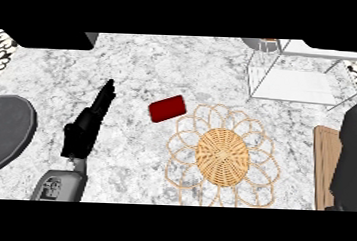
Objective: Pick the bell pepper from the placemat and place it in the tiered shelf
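Left hand (89, 125) (fingers straight, holding nothing) points up the bench toward the red block (167, 108) lying off the placemat's (223, 155) upper-left edge, just right of the fingertips.

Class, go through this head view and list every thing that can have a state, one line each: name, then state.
left hand: open, fingers straight, holding nothing, over the counter.
right hand: at the right edge, fingers cannot be told.
red object: lying flat on the counter, just off the placemat's upper left edge, untouched.
placemat: flat, nothing on it.
tiered shelf: upright, visible tier bare.
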`<action>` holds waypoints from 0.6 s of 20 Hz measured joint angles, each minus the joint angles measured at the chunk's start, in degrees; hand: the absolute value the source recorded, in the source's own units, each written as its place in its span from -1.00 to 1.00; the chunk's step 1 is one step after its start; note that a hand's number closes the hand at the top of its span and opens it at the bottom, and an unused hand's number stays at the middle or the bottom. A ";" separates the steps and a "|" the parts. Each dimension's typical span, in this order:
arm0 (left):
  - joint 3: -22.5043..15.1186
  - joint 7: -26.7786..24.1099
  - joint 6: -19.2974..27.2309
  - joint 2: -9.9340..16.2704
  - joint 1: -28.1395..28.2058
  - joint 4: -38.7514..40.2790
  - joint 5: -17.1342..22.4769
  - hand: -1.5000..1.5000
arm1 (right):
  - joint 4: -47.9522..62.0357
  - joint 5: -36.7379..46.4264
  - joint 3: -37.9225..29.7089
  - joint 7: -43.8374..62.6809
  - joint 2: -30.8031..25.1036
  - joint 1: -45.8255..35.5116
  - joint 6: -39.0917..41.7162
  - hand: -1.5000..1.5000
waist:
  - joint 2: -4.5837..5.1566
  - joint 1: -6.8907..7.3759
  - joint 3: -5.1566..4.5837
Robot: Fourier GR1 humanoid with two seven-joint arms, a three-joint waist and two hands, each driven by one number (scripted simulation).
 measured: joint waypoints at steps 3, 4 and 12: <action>0.86 -0.07 -0.78 0.72 -0.57 0.33 0.78 0.00 | 3.60 0.36 -0.77 -2.98 -2.48 0.00 -1.43 1.00 | 0.06 0.04 0.00; 0.68 0.56 -0.85 0.62 -0.55 -0.17 0.81 0.00 | 5.17 0.76 -0.84 -3.62 -2.96 -0.65 -2.32 1.00 | 0.07 0.09 0.01; -0.15 -0.07 -0.27 -0.11 -0.38 0.86 -0.19 0.00 | 15.81 3.47 -0.90 -10.26 -6.42 -1.51 -9.83 1.00 | 0.12 0.20 0.00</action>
